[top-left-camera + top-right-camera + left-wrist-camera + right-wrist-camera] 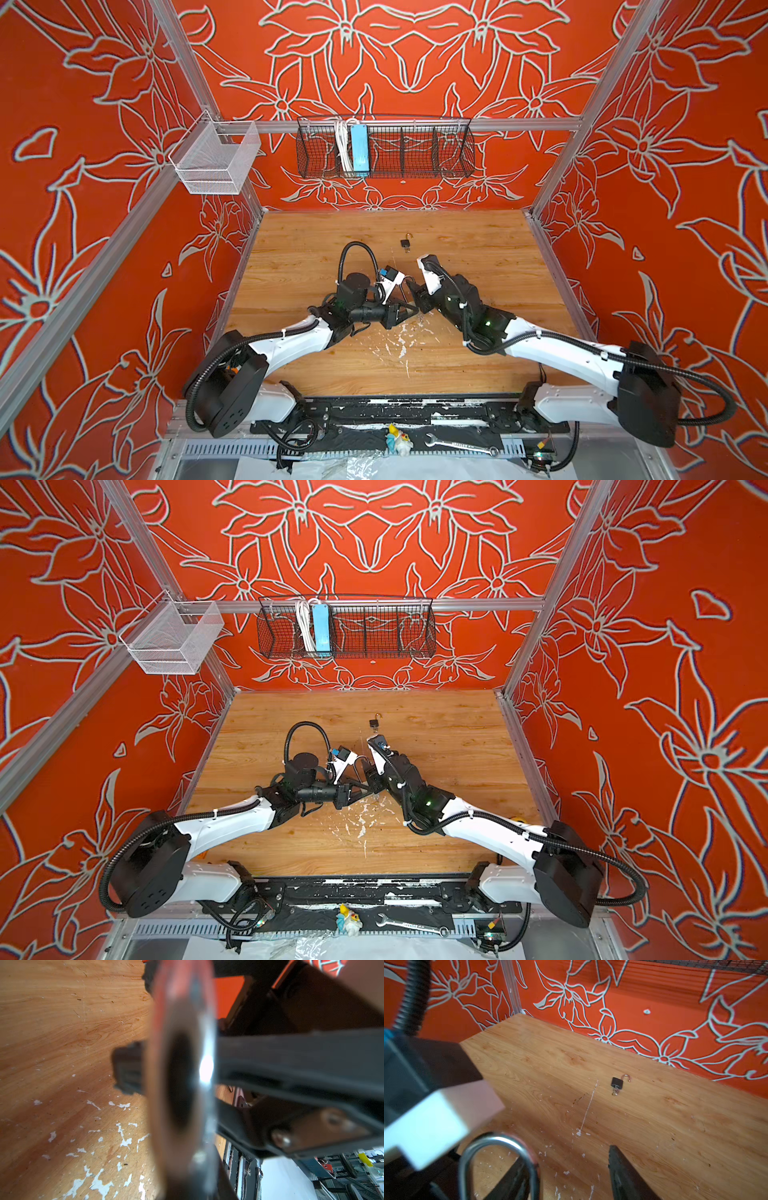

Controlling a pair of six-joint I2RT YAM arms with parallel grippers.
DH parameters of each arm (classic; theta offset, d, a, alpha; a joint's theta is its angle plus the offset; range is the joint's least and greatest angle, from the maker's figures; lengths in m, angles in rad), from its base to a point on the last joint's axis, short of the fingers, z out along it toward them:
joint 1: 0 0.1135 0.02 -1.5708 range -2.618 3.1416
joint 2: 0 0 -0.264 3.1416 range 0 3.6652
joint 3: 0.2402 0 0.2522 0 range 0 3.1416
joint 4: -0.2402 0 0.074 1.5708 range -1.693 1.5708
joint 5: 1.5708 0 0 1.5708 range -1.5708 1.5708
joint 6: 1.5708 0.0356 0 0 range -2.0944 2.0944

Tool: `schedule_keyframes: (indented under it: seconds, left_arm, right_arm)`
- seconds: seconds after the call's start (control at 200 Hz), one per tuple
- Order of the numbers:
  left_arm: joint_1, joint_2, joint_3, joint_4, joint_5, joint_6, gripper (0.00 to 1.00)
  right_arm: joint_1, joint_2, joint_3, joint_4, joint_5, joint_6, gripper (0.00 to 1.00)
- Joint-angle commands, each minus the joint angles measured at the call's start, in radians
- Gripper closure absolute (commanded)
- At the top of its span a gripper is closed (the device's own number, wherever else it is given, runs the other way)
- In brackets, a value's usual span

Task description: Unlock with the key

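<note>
My left gripper (405,311) (355,789) is shut on a large padlock low over the middle of the wooden table (478,257). Its silver shackle (500,1157) stands up as a loop and fills the left wrist view as a blur (182,1084); the body is hidden. My right gripper (415,294) (571,1176) faces it from the right, open, with one finger (517,1178) just behind the shackle and nothing between the jaws. Farther back lies a small black padlock (406,244) (375,724) (617,1082), its shackle swung open and a key (614,1092) in its base.
A black wire basket (384,151) with a blue power strip hangs on the back rail, and a white mesh basket (216,160) on the left side rail. White paint chips (399,340) mark the table in front of the grippers. A wrench (461,444) and a small toy (398,438) lie on the front frame.
</note>
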Motion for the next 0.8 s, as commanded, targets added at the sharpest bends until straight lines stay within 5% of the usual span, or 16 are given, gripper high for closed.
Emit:
schedule_keyframes:
  seconds: [0.0,0.23,0.465,0.676,0.796]
  left_arm:
    - [-0.003,-0.054,0.018,0.066,-0.009,0.027,1.0]
    - [-0.003,-0.102,-0.02,0.061,-0.142,0.023,1.0]
    - [-0.003,-0.159,-0.073,0.105,-0.213,0.017,1.0]
    - [-0.003,-0.144,-0.058,0.069,-0.264,0.0,1.0]
    - [0.004,-0.136,-0.051,0.043,-0.393,-0.101,1.0]
  right_arm:
    - [-0.004,-0.004,0.015,-0.013,0.087,0.028,0.41]
    - [-0.008,-0.033,0.005,-0.056,0.229,0.049,0.41]
    - [-0.014,-0.014,0.033,-0.109,0.241,0.07,0.4]
    - [-0.012,-0.129,-0.083,0.065,0.042,0.026,0.2]
    - [-0.013,-0.266,-0.159,0.034,0.018,0.047,0.21]
